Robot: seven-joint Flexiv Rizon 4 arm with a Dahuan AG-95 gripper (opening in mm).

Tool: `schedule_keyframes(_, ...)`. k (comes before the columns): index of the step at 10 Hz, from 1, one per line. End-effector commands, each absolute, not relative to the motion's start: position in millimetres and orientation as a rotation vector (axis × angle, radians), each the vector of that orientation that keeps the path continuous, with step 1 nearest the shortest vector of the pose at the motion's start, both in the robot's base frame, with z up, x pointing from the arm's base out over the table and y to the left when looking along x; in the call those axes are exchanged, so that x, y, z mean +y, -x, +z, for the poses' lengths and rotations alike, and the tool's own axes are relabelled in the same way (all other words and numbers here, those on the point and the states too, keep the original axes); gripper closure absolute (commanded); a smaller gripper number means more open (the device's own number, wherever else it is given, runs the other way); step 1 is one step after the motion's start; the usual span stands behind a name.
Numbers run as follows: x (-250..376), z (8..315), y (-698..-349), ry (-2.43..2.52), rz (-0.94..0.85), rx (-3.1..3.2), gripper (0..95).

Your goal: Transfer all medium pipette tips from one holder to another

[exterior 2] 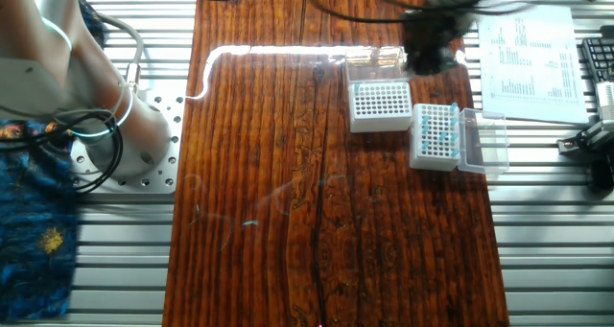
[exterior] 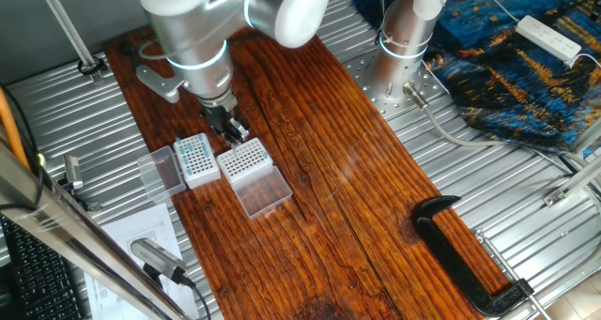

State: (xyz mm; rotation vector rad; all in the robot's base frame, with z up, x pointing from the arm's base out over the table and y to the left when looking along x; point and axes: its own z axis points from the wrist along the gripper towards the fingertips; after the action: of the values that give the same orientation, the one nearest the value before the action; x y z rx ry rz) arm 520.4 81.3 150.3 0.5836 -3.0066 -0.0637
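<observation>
Wooden tabletop (exterior: 319, 170); fingers (exterior: 232, 129) hover above clear-sided rack (exterior: 243, 158), spread uncertain, nothing visibly held

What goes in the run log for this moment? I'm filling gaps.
gripper: above racks, state unclear | white-sided rack: holds teal tips | clear-sided rack: lid open

Here's the arm (exterior: 202, 24) — big rounded links in silvery grey and glossy white, smooth shells catching the light. A thin glowing ring of pale cyan circles the wrist joint, and a matching ring sits on the base column (exterior: 406, 29). That base widens to a round metal flange (exterior 2: 144, 140) dotted with bolt holes. Black cables loop around it in the other fixed view. Down at the tip, the gripper (exterior: 228, 125) is small and black — dark against all that silver.
</observation>
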Motion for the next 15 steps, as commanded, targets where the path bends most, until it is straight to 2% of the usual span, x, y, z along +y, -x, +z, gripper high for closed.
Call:
schedule_keyframes(1,83.2,144.2,-513.4,-0.589,-0.065,-3.007,95.0)
schedule_keyframes(7,91.3,130.2,-495.0,-0.572,-0.06,-2.996,95.0)
schedule_keyframes(15,89.7,127.6,-484.4,-0.584,-0.061,-2.986,95.0)
